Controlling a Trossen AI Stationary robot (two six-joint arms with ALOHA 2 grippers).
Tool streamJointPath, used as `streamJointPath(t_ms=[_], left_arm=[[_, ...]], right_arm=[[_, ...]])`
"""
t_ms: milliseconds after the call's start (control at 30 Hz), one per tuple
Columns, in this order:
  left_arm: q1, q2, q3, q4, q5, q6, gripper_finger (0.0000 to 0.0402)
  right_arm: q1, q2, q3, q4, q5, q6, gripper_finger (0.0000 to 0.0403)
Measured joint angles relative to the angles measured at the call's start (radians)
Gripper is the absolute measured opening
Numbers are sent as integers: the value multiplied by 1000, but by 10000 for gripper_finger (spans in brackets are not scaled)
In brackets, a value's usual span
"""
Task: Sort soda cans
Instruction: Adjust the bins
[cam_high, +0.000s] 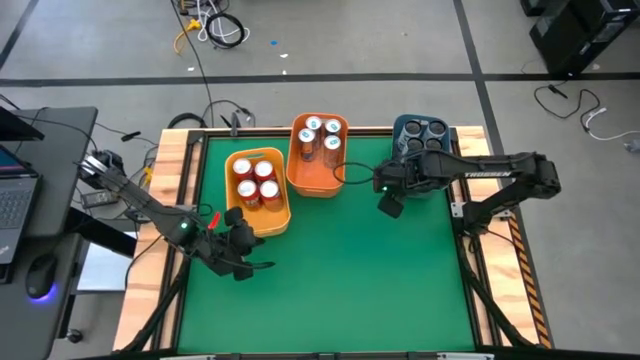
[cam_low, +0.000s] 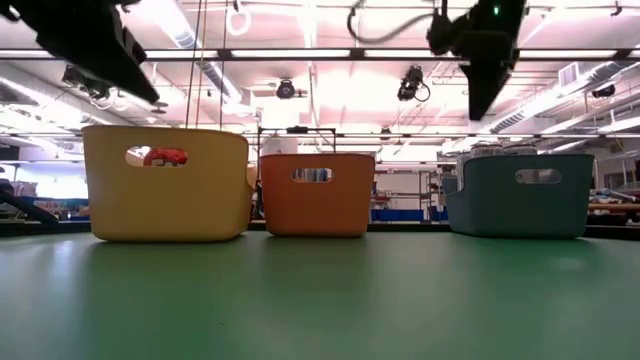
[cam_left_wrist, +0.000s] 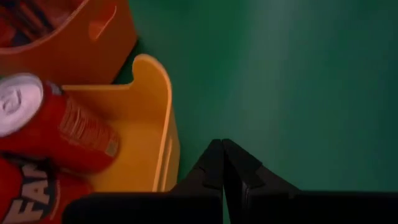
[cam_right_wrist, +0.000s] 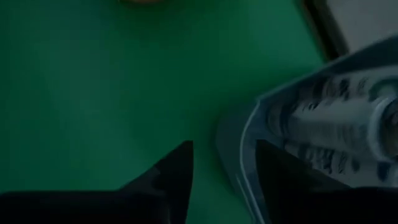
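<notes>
The soda cans stand upright in three bins at the table's far side. Red cans (cam_high: 255, 180) are in the yellow bin (cam_high: 275, 222), white-and-green cans (cam_high: 320, 135) in the orange bin (cam_high: 310, 188), and dark cans (cam_high: 420, 135) in the blue bin (cam_high: 400, 125). My left gripper (cam_left_wrist: 222, 163) is shut and empty. It hangs over the green mat just in front of the yellow bin. My right gripper (cam_right_wrist: 224, 180) is open and empty, high above the mat just in front of the blue bin's near left corner (cam_right_wrist: 249, 124).
The three bins sit side by side along the far edge; in the low view they are the yellow bin (cam_low: 165, 185), the orange bin (cam_low: 317, 195) and the blue bin (cam_low: 520, 195). Black rails (cam_high: 170, 190) frame the green mat (cam_high: 340, 280), whose near half is bare. A laptop (cam_high: 15, 190) sits left of the table.
</notes>
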Motion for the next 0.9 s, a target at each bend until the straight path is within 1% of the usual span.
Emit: streamJointPath(t_ms=[67,200,333,467,567,633,700,900], left_arm=[[-1,-16,1,8,1,9,0],[-1,-22,1,2,2,16,0],[-1,-22,1,-1,2,16,0],[-1,-22,1,-4,2,17,0],[-1,-22,1,-3,2,17,0],[-1,-22,1,-3,2,17,0],[-1,-22,1,-3,1,17,0],[-1,-22,1,-1,1,18,0]], right_arm=[[-19,1,-28,1,-27,0,169],[-58,1,-81,29,-26,-16,173],[-102,1,-137,79,-27,-37,172],[-136,1,-190,150,-64,-92,171],[-159,1,-219,181,-65,-105,163],[-171,1,-238,204,-64,-117,149],[-177,1,-257,224,-65,-146,125],[-189,1,-296,290,-67,-211,19]])
